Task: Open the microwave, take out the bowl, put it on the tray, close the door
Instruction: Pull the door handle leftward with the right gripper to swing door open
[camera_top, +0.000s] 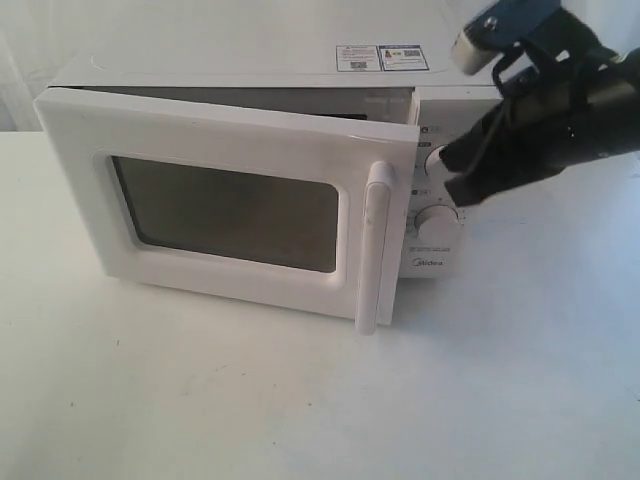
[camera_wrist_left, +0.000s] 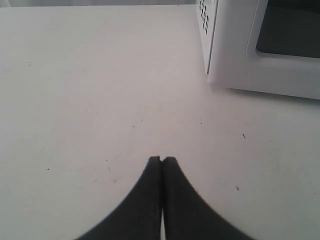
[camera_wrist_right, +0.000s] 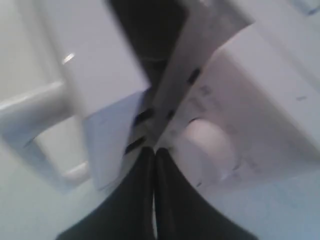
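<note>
Microwave (camera_top: 200, 72) stands on a white tabletop (camera_top: 300, 410), its door (camera_top: 220, 215) swung only partly outward.

Nearest, out in front of the microwave's hinge-side corner, the left jaws hover well above bare tabletop. They are pressed together and hold nothing.

Closer to the microwave, the door's vertical bar handle (camera_top: 374, 245) juts forward, with nothing gripping it.

Just behind the handle, the right arm (camera_top: 570, 120) reaches down toward the microwave's control panel. The right jaws are also pressed tight together and empty. Their tips sit in front of the panel, right beside the upper dial (camera_top: 436, 160) and above the lower dial (camera_top: 437, 220).

Further back, the microwave's cavity is hidden behind the door, so the bowl cannot be seen. It is presumably inside. No tray is visible.

Risks, as judgement:
- The tips could slip off the door edge and knock or turn a dial.
- Since nothing holds the door, it could swing back toward the microwave.
- A sideways shove could slide the whole microwave across the smooth tabletop.
- Reaching in through so narrow an opening could jam the arm against the door.
</note>
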